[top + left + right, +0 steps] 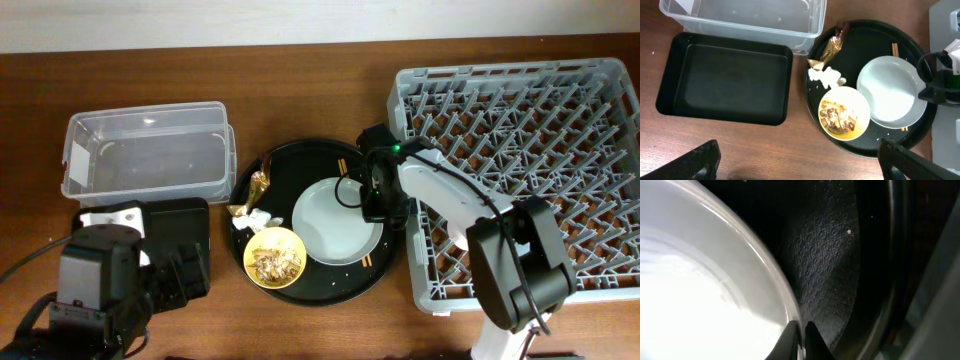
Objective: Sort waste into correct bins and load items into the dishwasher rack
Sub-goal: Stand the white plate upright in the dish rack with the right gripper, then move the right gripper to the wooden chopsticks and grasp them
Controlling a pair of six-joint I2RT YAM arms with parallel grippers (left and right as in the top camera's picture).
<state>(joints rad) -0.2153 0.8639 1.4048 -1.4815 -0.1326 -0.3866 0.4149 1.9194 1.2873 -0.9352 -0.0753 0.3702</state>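
The pale plate lies on the round black tray, over the chopsticks. My right gripper is shut on the plate's right rim. The yellow bowl holds beige food scraps. The gold foil wrapper and white tissue lie left of the plate. The clear tub and flat black tray are at the left. My left gripper is open and empty above bare table. The rack is at the right. A white cup is partly in view in the rack, beneath my right arm.
The round black tray sits between the tub and the rack, its right edge close to the rack wall. The left arm's body covers part of the flat black tray in the overhead view.
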